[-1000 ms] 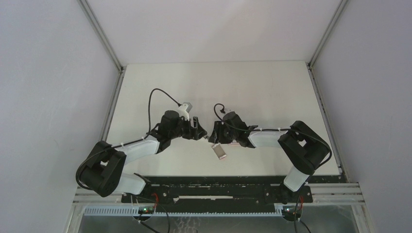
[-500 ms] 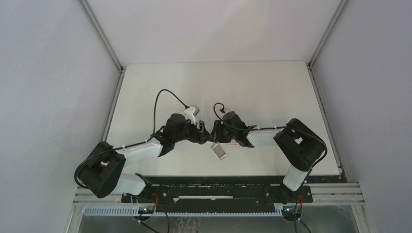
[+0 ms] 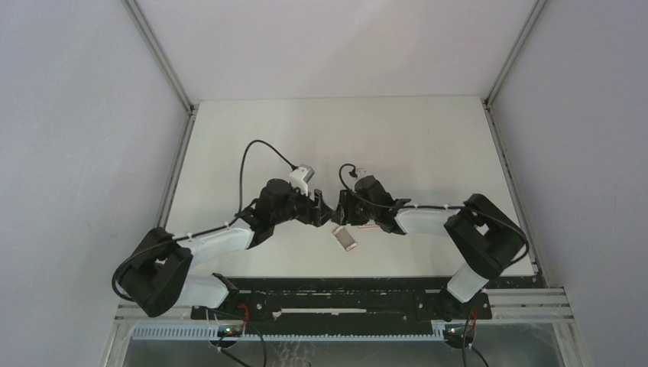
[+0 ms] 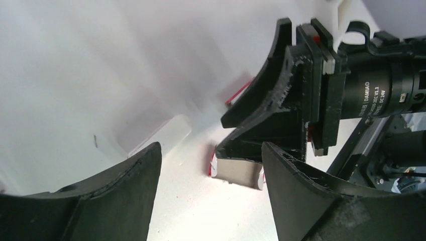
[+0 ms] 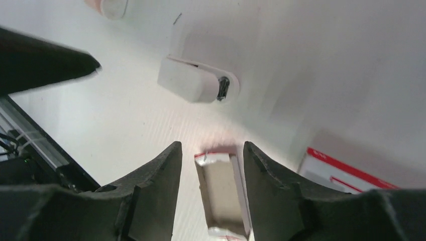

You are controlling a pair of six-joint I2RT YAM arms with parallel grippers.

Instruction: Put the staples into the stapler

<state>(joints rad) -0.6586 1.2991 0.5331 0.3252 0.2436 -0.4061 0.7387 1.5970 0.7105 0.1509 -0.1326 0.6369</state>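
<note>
Your left pincer [image 4: 209,148] hangs wide open and empty, well above the tabletop [image 3: 428,138]. Just ahead of it lies the white stapler [image 5: 198,83]. Next, the staples tray [image 5: 221,193] lies flat near the fingers of your right pincer [image 5: 211,148], which stands part-open just above the table. The red-and-white carton sleeve [image 5: 346,170] lies just beside.

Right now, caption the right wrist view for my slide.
Right gripper, jaws apart, hovers near the small cardboard tray; the white stapler lies just beyond.
</note>
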